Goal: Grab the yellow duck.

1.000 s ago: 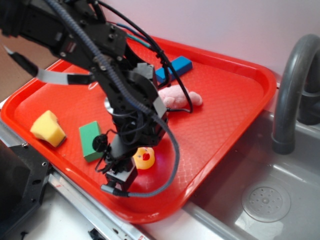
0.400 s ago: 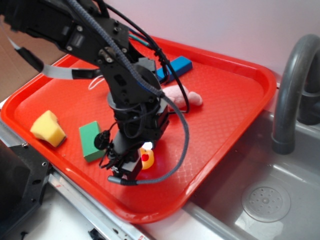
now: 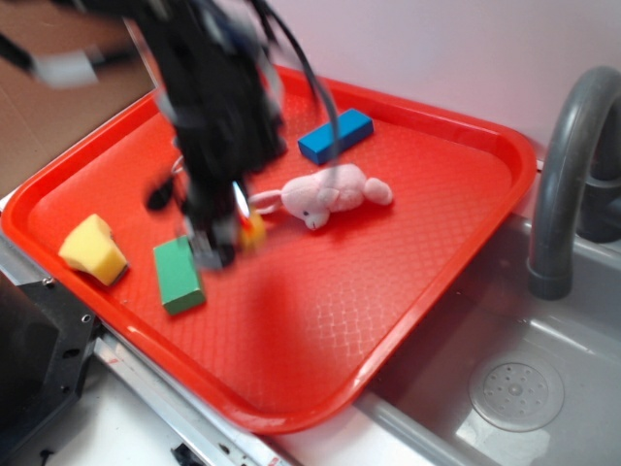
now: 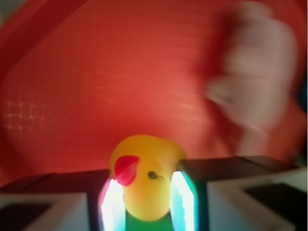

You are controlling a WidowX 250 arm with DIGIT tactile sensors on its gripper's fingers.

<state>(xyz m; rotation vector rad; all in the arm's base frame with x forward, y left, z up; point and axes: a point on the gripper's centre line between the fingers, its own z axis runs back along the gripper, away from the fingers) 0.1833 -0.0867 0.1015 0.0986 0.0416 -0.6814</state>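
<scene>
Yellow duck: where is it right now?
The yellow duck sits clamped between the gripper fingers in the wrist view. In the exterior view it is over the red tray, between the green block and pink plush bunny.

Motion-blurred arm (image 3: 209, 107) and claw (image 3: 215, 248); pink plush (image 4: 255, 82) smeared in wrist view

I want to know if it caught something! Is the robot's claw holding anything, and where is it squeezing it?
Yes. The gripper holds the small glossy yellow rubber duck, pinched on its two sides between the fingers, red beak facing the camera.
</scene>
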